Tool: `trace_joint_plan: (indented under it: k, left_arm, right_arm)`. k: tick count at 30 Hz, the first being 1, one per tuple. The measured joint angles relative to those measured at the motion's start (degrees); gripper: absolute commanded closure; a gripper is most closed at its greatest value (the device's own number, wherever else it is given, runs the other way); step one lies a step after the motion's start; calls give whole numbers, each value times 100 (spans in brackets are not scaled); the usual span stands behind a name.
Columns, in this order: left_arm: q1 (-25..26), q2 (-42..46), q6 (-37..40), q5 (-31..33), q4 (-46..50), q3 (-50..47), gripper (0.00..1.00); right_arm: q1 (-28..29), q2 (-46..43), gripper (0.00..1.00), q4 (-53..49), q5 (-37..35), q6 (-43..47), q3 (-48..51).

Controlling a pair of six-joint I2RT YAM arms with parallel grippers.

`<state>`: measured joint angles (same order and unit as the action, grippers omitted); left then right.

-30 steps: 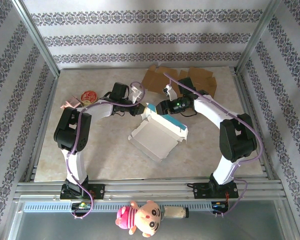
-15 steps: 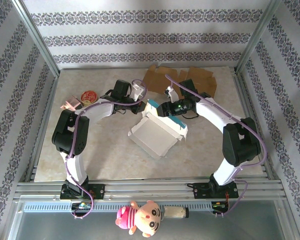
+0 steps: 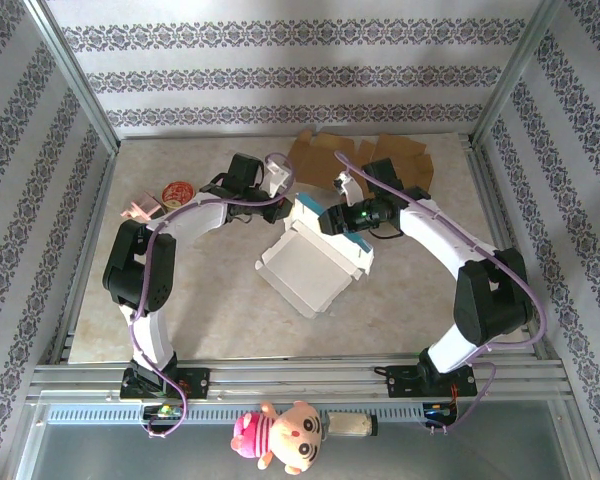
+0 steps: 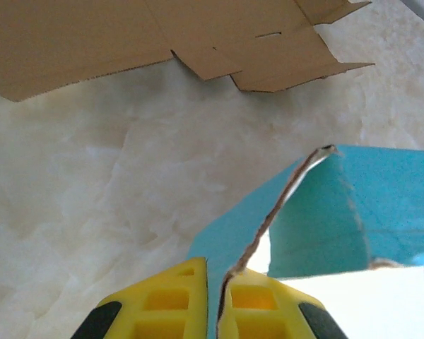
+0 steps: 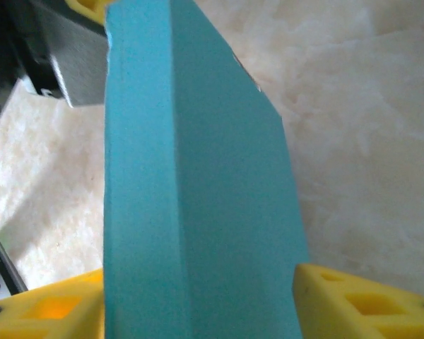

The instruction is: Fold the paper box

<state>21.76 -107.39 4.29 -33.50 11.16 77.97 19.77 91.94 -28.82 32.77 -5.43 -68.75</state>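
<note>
Paper box mid-table has nudged toward the far side and its back now stands steeper, left gripper pinched shut on the teal flap, right gripper straddling the teal wall, clamped or not I cannot tell, so the back fold looks underway.

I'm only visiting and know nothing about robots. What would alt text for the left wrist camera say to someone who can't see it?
The left gripper, its two yellow fingertips at the bottom edge, is pinched shut on a thin raised flap of the teal paper box. Beyond it lies the pale marbled table, with flat brown cardboard sheets across the top of the picture.
</note>
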Motion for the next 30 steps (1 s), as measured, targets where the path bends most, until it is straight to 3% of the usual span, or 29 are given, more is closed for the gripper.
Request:
trace_joint_plan:
  k: [4, 19, 23, 30]
  left_arm:
    - [4, 0, -31, 37, 44, 28, 95]
    - [83, -636, -1307, 55, 1432, 1515, 87]
    - [111, -667, -1672, 55, 1517, 1416, 86]
    - [225, -610, -2450, -4, 597, 243, 76]
  right_arm:
    - [2, 4, 54, -13, -50, 66, 4]
    - [149, 46, 58, 162, -398, 133, 4]
    - [153, 59, 58, 166, -492, 129, 52]
    - [348, 136, 63, 295, -1040, 254, 350]
